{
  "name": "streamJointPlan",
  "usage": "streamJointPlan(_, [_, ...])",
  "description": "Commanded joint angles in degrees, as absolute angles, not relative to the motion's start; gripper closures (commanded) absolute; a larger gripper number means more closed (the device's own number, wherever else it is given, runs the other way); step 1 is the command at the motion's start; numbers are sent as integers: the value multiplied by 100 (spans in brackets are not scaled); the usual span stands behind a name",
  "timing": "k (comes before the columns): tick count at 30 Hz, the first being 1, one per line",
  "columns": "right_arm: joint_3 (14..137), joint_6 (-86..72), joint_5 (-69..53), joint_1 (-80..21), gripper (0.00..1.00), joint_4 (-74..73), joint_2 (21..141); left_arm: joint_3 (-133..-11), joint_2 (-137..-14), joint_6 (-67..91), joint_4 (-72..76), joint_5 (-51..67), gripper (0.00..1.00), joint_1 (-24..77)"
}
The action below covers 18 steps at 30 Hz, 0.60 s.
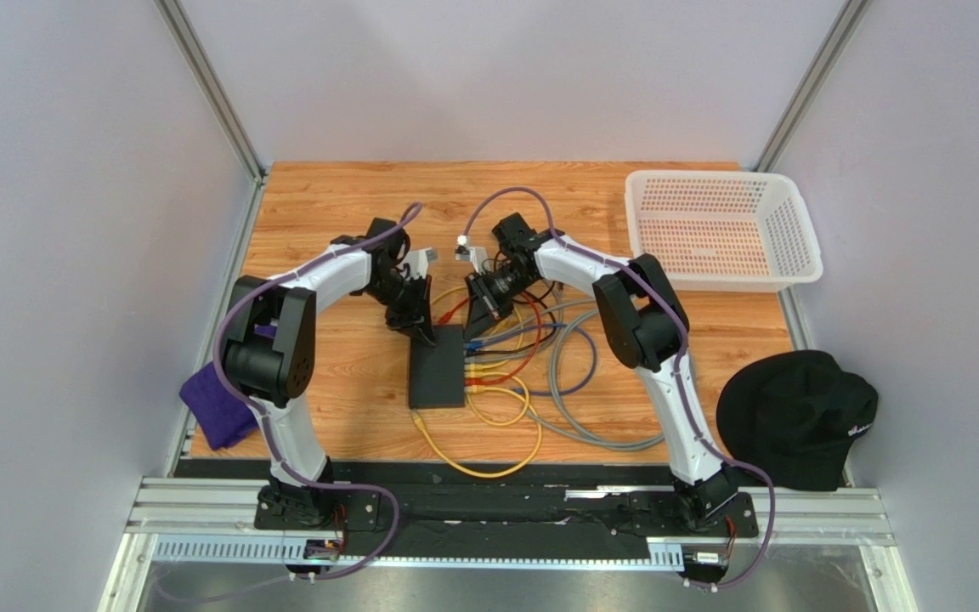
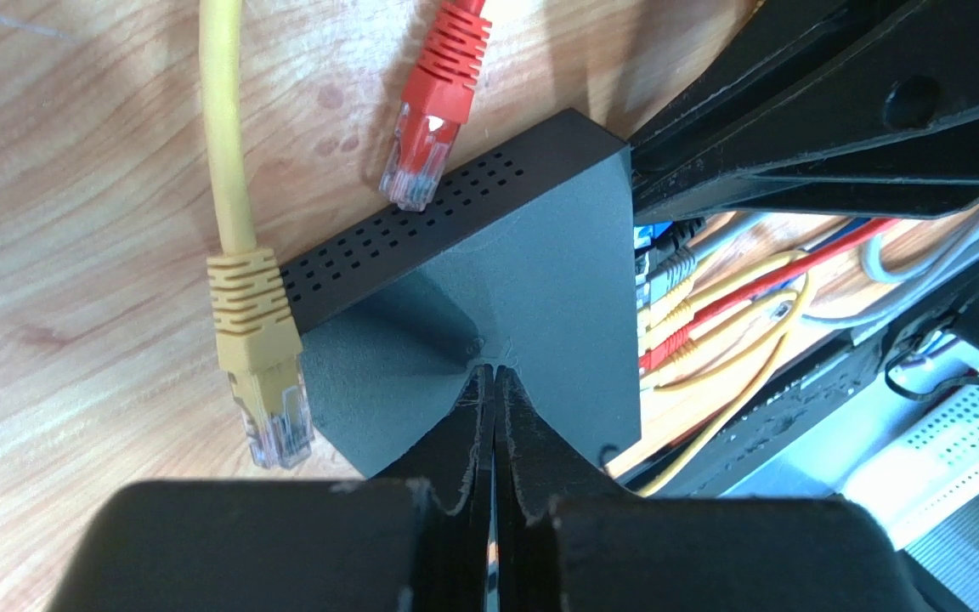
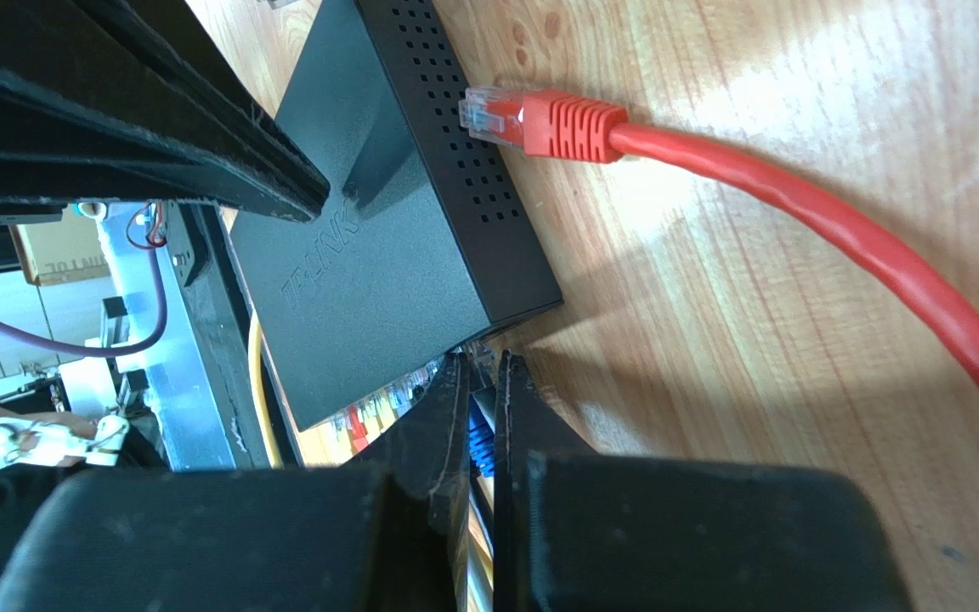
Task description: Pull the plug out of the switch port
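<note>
Top view: switch [image 1: 437,370] flat at mid-table [image 1: 329,211], cables [image 1: 514,342] fanning from its right edge.

Left wrist: left gripper [image 2: 497,378] pinched together, empty, tips pressed on switch lid; likely pinning box against pull. Unplugged yellow plug [image 2: 265,383] and red plug [image 2: 425,147] beside vented side.

Right wrist: right gripper [image 3: 482,372] at port corner, fingers seemingly clamped on blue plug [image 3: 479,449], ready to pull.

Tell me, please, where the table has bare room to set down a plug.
Bare wood lies between the left arm and the switch, and between the basket and the black cap. Right of the switch, the tangled cables crowd the table.
</note>
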<state>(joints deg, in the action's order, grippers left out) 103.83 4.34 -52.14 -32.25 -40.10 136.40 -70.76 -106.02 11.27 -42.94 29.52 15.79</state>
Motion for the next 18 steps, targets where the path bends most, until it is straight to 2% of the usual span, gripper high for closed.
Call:
streamJointPlan(1, [10239, 888, -4131, -3076, 100, -4174, 13641, -6865, -10713, 1186, -4122, 3260, 100, 1679])
streamJointPlan(6, [10494, 984, -4052, -3024, 100, -4359, 13702, -7022, -11293, 1248, -4245, 3129, 100, 1679])
streamJointPlan(13, [11583, 1624, -3542, -2988, 100, -5921, 14194, -7304, -11768, 1195, -4447, 2936, 100, 1679])
streamJointPlan(18, [11944, 2065, -4998, -2716, 100, -6635, 14396, -7383, -11918, 1187, -4430, 2918, 100, 1679])
